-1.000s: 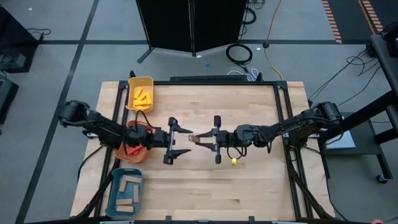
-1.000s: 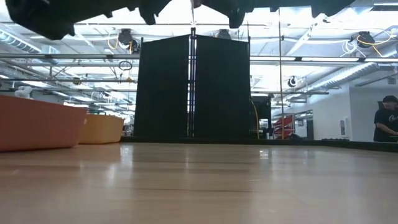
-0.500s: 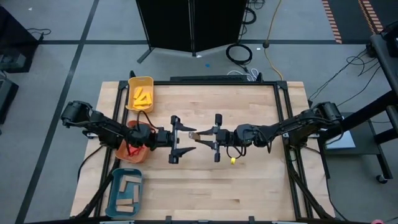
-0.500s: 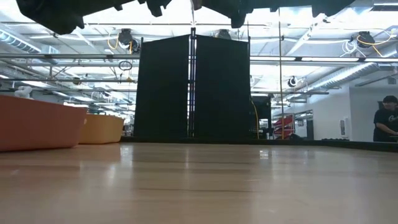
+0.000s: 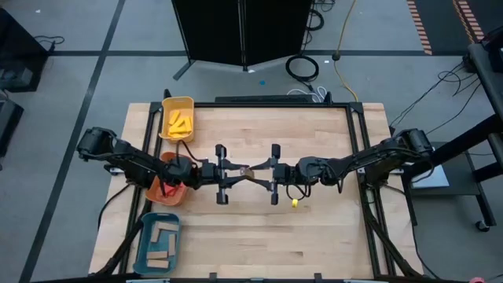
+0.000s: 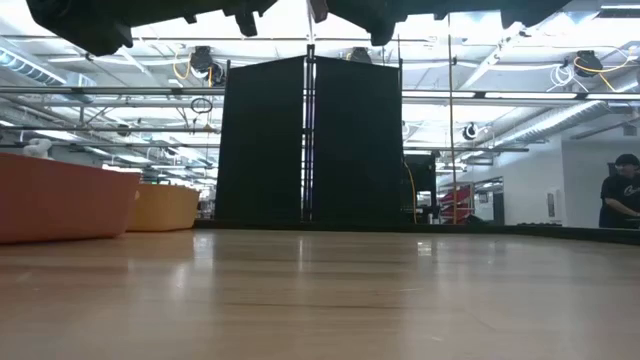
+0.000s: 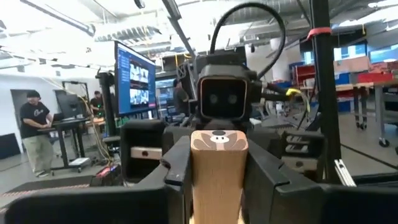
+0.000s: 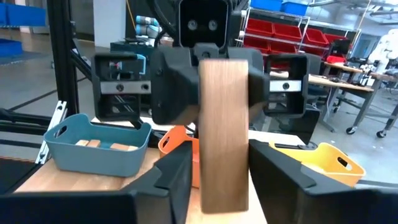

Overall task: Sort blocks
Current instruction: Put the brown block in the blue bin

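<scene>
I see the tan block [image 5: 246,171] spanning both grippers, long axis upright. Left gripper [image 5: 228,172] clenches it; right gripper [image 5: 267,174] is opening to let go.

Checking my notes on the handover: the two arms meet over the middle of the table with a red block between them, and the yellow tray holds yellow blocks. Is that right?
Not quite. The block between the left gripper and right gripper is plain tan wood, not red, as both wrist views show. The rest stands: in the high view the arms meet mid-table, and the yellow tray holds yellow blocks.
</scene>
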Controlling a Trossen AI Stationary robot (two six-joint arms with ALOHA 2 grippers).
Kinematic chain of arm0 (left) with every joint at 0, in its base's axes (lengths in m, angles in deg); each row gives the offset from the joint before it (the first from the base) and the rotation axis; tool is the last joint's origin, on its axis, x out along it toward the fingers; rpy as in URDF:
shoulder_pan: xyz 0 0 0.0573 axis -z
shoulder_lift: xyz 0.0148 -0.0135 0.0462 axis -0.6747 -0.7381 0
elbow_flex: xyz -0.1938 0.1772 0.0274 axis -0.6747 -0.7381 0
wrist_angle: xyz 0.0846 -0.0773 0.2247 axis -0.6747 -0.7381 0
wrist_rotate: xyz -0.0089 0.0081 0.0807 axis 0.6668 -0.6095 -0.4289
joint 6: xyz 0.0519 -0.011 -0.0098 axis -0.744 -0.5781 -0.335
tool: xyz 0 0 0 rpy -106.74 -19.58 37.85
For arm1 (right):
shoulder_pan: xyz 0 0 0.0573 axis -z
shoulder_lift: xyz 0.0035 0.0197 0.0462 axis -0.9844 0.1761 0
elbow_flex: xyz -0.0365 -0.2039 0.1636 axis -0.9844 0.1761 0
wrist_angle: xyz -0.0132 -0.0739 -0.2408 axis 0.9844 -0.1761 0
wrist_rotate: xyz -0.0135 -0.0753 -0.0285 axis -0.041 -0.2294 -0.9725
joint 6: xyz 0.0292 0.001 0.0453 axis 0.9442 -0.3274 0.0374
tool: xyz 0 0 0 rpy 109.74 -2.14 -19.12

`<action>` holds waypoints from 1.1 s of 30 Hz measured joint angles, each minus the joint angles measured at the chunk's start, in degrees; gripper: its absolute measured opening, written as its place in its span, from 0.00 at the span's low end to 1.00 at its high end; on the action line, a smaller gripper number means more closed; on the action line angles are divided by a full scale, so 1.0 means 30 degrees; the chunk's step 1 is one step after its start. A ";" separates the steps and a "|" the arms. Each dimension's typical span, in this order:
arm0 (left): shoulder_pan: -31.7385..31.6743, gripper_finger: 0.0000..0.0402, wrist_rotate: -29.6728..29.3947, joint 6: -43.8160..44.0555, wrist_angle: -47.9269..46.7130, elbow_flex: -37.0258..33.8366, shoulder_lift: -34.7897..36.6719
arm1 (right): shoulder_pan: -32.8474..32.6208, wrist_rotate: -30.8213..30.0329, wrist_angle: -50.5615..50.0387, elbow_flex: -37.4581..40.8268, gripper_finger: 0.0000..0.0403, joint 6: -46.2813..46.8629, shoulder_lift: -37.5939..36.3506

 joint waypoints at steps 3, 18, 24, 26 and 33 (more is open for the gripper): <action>0.0142 0.20 -0.0013 -0.0038 -0.0817 0.0000 0.0293 | 0.0177 -0.0027 0.0034 0.0000 0.40 -0.0178 -0.0020; 0.3664 0.20 -0.9035 1.3613 -3.1537 0.2249 1.2276 | 0.0339 -0.0115 -0.3088 0.0000 0.52 -0.0437 -0.0020; 0.3961 0.21 0.2767 2.5510 -3.9140 0.2812 1.3386 | 0.0344 -0.0093 -0.3523 0.0000 0.52 0.0146 -0.0020; 0.4531 0.21 0.5367 2.7601 -4.0507 0.2812 1.3133 | 0.0343 -0.0086 -0.3555 0.0000 0.52 0.0149 -0.0020; 0.6905 0.22 0.7485 3.2548 -4.1355 0.2812 1.1436 | 0.0293 -0.0071 -0.3430 0.0000 0.52 0.0061 -0.0020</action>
